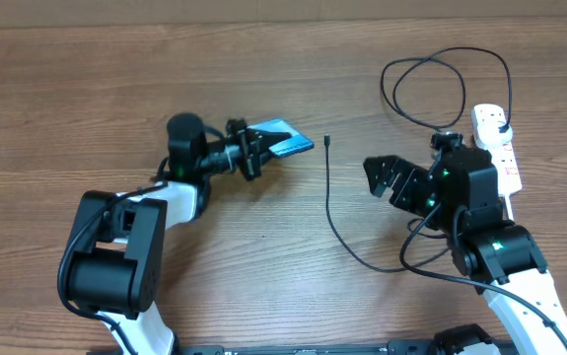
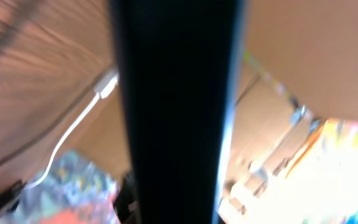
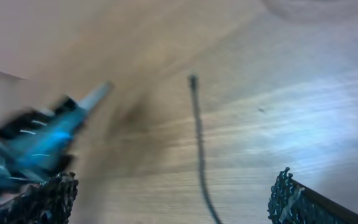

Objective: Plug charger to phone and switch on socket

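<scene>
Overhead: one phone point(image 1: 288, 143), tilted, clamped in the left pincer point(image 1: 253, 151). One charger point(image 1: 329, 192) lies on the counter point(image 1: 86, 79) just right of the phone. Beyond it the right pincer point(image 1: 376, 176) is spread wide and empty. One socket point(image 1: 497, 143) sits well right of the phone.

Left wrist: all blur, one dark slab mid-frame.

Right wrist: two fingers point(image 3: 45, 199) apart, charger tip right of the phone.

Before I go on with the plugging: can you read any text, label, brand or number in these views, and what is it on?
No text can be read in any view.
Socket: reddish markings along its side, too small to read.
Phone: bluish screen, held tilted in the left gripper, no text legible.
Left wrist view: colourful patches at the bottom, too blurred to read.
</scene>
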`<state>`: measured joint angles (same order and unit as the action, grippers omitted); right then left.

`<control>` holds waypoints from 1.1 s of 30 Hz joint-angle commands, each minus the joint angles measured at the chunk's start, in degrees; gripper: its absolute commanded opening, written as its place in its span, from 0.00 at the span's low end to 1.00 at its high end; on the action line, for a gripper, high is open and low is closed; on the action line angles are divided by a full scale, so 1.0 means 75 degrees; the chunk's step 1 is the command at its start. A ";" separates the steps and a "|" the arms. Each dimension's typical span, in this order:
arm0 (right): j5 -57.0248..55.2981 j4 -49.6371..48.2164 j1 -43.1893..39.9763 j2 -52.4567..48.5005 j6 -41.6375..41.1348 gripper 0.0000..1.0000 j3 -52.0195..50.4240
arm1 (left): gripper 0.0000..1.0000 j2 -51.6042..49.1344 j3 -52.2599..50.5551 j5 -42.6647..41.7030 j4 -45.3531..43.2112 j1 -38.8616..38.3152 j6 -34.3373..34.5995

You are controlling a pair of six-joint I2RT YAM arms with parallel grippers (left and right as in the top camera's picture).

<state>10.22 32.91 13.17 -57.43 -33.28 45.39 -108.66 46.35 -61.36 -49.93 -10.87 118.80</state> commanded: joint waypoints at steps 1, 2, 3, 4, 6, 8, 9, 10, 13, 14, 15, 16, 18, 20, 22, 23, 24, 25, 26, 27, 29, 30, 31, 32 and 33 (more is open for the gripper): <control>-0.0443 0.0338 -0.0003 -0.0105 0.0545 1.00 -0.0015 | 0.05 0.0201 0.0953 -0.1472 0.0041 -0.0055 0.0082; -0.0446 0.0440 -0.0003 -0.0128 0.0635 1.00 -0.0015 | 0.05 0.0201 0.1090 -0.1623 0.0085 -0.0055 0.0082; -0.0446 0.0542 -0.0003 -0.0157 0.0714 1.00 -0.0015 | 0.05 0.0201 0.1230 -0.1757 0.0181 -0.0055 0.0085; -0.0455 0.0659 -0.0003 -0.0175 0.0729 1.00 -0.0015 | 0.05 0.0201 0.1361 -0.1859 0.0341 -0.0055 0.0085; -0.0510 0.0886 -0.0003 -0.0198 0.0734 1.00 -0.0015 | 0.05 0.0201 0.1524 -0.1973 0.0627 -0.0055 0.0087; -0.0539 0.1075 -0.0003 -0.0198 0.0731 1.00 -0.0015 | 0.05 0.0204 0.1580 -0.1990 0.0982 -0.0058 0.0087; -0.0539 0.1154 -0.0003 -0.0198 0.0731 1.00 -0.0015 | 0.05 0.0204 0.1580 -0.1988 0.1198 -0.0055 0.0090; -0.0539 0.1262 -0.0003 -0.0198 0.0731 1.00 -0.0015 | 0.05 0.0204 0.1580 -0.1990 0.1585 -0.0055 0.0087; -0.0536 0.1480 -0.0003 -0.0198 0.0729 1.00 -0.0015 | 0.05 0.0204 0.1580 -0.1961 0.2340 -0.0055 0.0087; -0.0536 0.1550 -0.0003 -0.0198 0.0729 1.00 -0.0015 | 0.05 0.0204 0.1580 -0.1950 0.2474 -0.0055 0.0087; -0.0539 0.1588 -0.0003 -0.0198 0.0729 1.00 -0.0015 | 0.05 0.0204 0.1580 -0.1932 0.2535 -0.0055 0.0090; -0.0551 0.1612 -0.0003 -0.0198 0.0729 1.00 -0.0015 | 0.05 0.0204 0.1580 -0.1926 0.2565 -0.0055 0.0090; -0.0560 0.1635 -0.0003 -0.0198 0.0729 1.00 -0.0015 | 0.05 0.0204 0.1580 -0.1915 0.2576 -0.0055 0.0087; -0.0560 0.1632 -0.0003 -0.0198 0.0731 1.00 -0.0015 | 0.05 0.0204 0.1580 -0.1871 0.2573 -0.0055 0.0087; -0.0562 0.1632 -0.0003 -0.0198 0.0731 1.00 -0.0015 | 0.05 0.0204 0.1580 -0.1816 0.2573 -0.0055 0.0087; -0.0562 0.1632 -0.0003 -0.0198 0.0731 1.00 -0.0015 | 0.04 0.0204 0.1580 -0.1795 0.2570 -0.0055 0.0087; -0.0565 0.1632 -0.0003 -0.0198 0.0734 1.00 -0.0015 | 0.05 0.0204 0.1580 -0.1786 0.2570 -0.0055 0.0087; -0.0580 0.1632 -0.0003 -0.0204 0.0731 1.00 -0.0015 | 0.05 0.0204 0.1580 -0.1786 0.2570 -0.0055 0.0087; -0.0624 0.1635 -0.0003 -0.0204 0.0731 0.99 -0.0015 | 0.05 0.0204 0.1580 -0.1786 0.2567 -0.0055 0.0087; -0.0659 0.1635 -0.0003 -0.0204 0.0734 0.99 -0.0015 | 0.05 0.0204 0.1580 -0.1778 0.2567 -0.0055 0.0087; -0.0705 0.1626 -0.0003 -0.0204 0.0734 0.98 -0.0015 | 0.05 0.0204 0.1580 -0.1746 0.2567 -0.0055 0.0087; -0.0705 0.1600 -0.0003 -0.0207 0.0734 0.98 -0.0015 | 0.05 0.0204 0.1580 -0.1731 0.2565 -0.0055 0.0087; -0.0705 0.1565 -0.0003 -0.0221 0.0752 0.97 -0.0015 | 0.05 0.0204 0.1580 -0.1728 0.2547 -0.0055 0.0087; -0.0702 0.1489 0.0003 -0.0251 0.0866 0.96 -0.0017 | 0.05 0.0204 0.1580 -0.1728 0.2498 -0.0055 0.0087; -0.0702 0.1396 0.0032 -0.0291 0.1008 0.96 -0.0017 | 0.05 0.0204 0.1580 -0.1716 0.2439 -0.0055 0.0087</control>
<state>5.93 44.56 13.17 -58.96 -27.97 45.39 -108.62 56.95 -73.91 -30.50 -11.27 119.68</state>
